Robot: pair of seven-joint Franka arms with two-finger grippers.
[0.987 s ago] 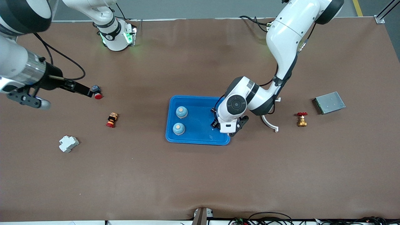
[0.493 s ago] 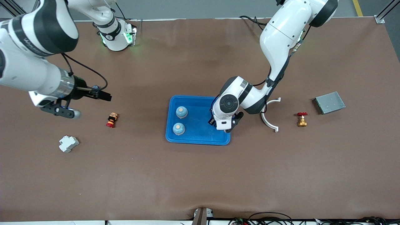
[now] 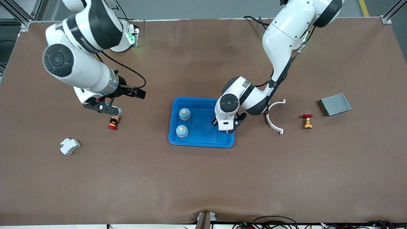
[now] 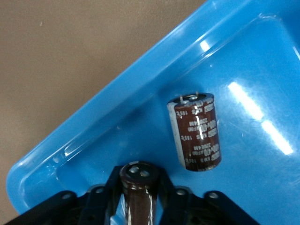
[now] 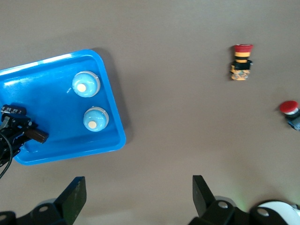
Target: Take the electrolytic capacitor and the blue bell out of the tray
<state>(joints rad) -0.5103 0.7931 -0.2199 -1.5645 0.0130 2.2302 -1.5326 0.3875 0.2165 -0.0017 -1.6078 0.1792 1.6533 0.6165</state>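
The left gripper (image 4: 139, 199) pinches a brown cylindrical capacitor (image 4: 138, 187) over the blue plastic tray (image 3: 203, 140); a second, white-lettered capacitor (image 4: 197, 133) lies inside, print unreadable. The right gripper (image 5: 136, 197) hangs spread above brown table (image 3: 203, 178).

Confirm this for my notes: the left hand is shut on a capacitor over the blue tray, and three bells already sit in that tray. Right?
Not quite. The tray holds two bells, not three; the front view shows this. The rest stands: the left hand is shut on a capacitor over the blue tray, as the left wrist view shows.
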